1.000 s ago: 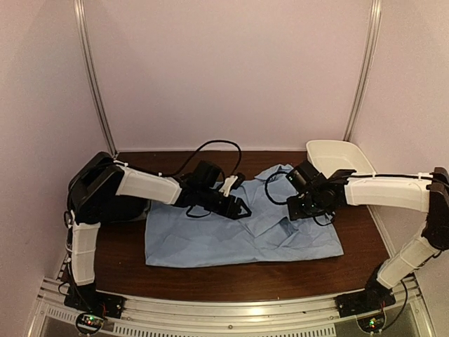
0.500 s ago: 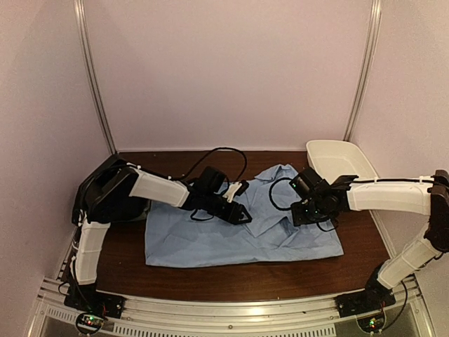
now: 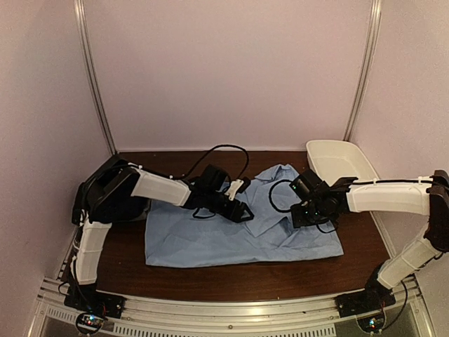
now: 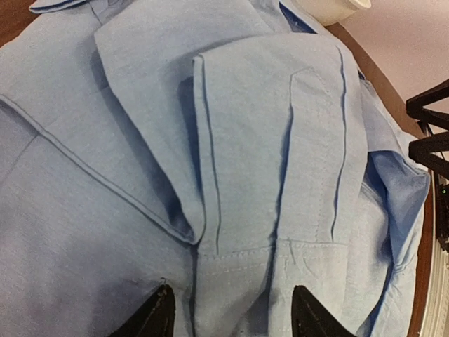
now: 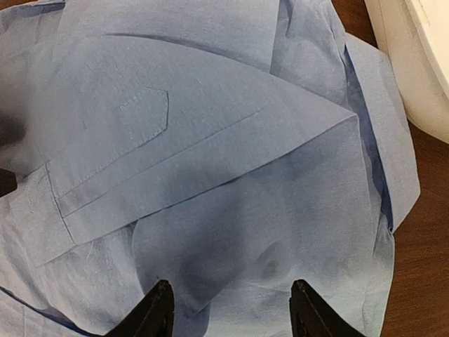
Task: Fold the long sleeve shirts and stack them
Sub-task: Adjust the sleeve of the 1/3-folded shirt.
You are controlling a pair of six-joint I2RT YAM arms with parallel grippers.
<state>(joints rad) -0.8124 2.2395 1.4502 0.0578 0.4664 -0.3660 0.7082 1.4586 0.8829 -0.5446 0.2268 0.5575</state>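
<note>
One long sleeve shirt, light blue, lies spread on the brown table with its sleeves folded over its middle. My left gripper hovers low over the shirt's upper middle. In the left wrist view the left gripper is open, and a stitched sleeve cuff lies flat between its black fingertips. My right gripper is over the shirt's right part. In the right wrist view the right gripper is open above smooth cloth, with a folded sleeve edge just ahead. Neither holds anything.
A white oval tub stands at the back right, close to the shirt's corner; its rim shows in the right wrist view. Bare brown table lies left of and in front of the shirt. Black cables loop behind both grippers.
The left arm has come down a little lower over the shirt. The right gripper has dropped slightly lower and nearer. The shirt lies as before.
</note>
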